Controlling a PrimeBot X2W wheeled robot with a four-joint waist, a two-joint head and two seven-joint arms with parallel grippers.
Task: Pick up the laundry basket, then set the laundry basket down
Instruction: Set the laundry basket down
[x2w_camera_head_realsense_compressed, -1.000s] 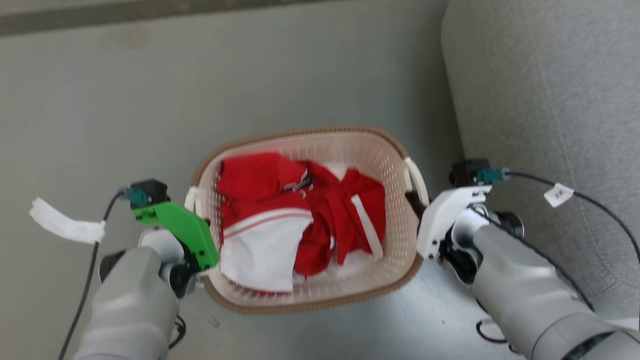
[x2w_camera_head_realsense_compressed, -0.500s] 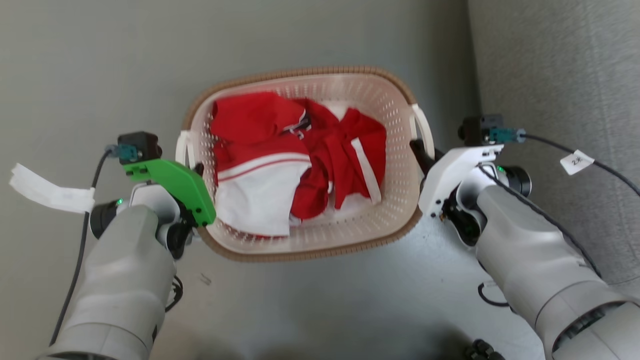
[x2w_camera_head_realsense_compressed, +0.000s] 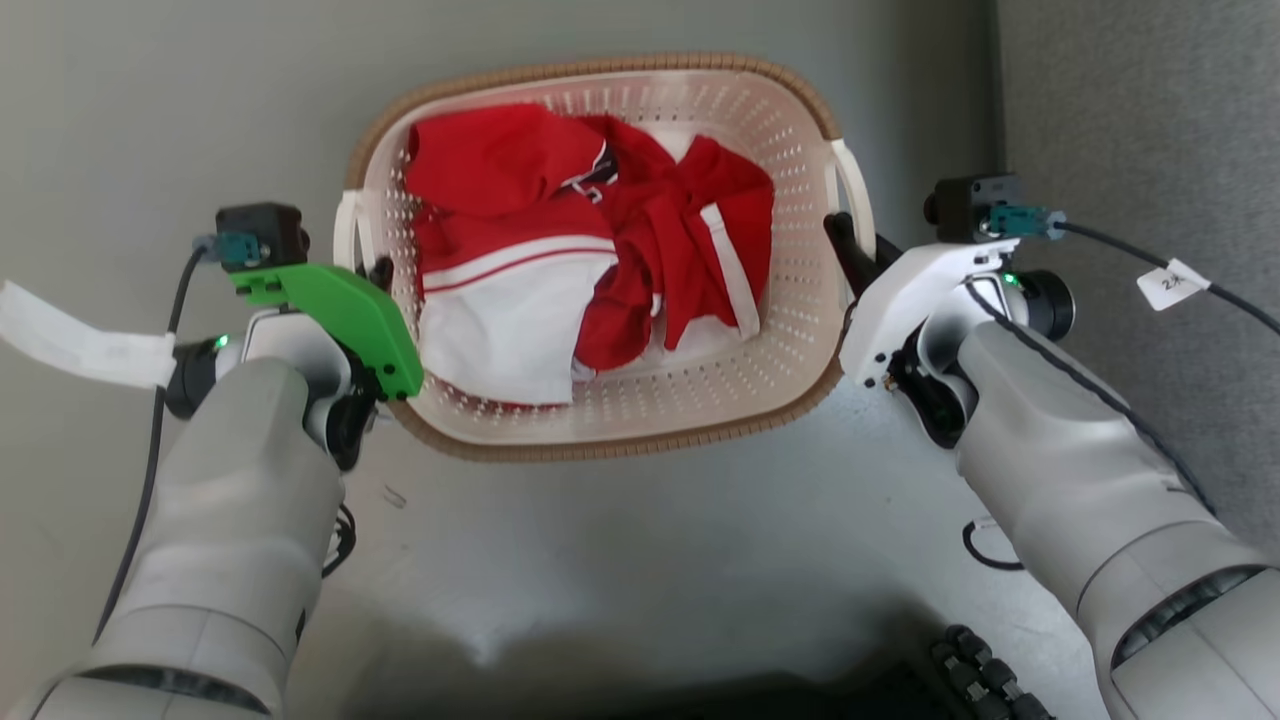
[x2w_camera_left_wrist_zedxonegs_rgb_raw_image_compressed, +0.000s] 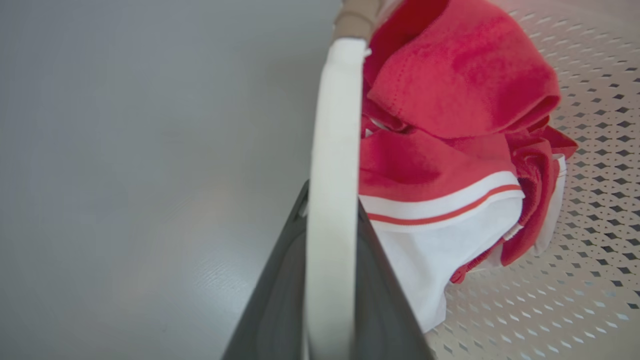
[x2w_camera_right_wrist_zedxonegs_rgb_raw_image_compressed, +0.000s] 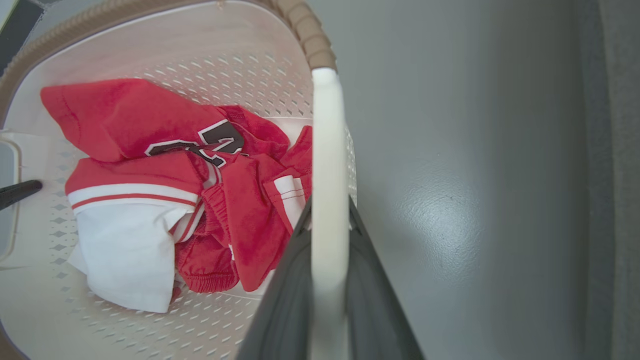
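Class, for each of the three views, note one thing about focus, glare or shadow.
Head view: fairly sharp; dark shadow on the floor at the bottom edge, pale sheen below the basket. Left wrist view: left handle and fingers blurred, clothes sharper. Right wrist view: right handle soft, glare patch on the floor.

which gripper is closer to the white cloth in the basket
Left. The left gripper clamps the basket's left handle, right beside the white cloth; the right gripper clamps the right handle, with the red clothes between.
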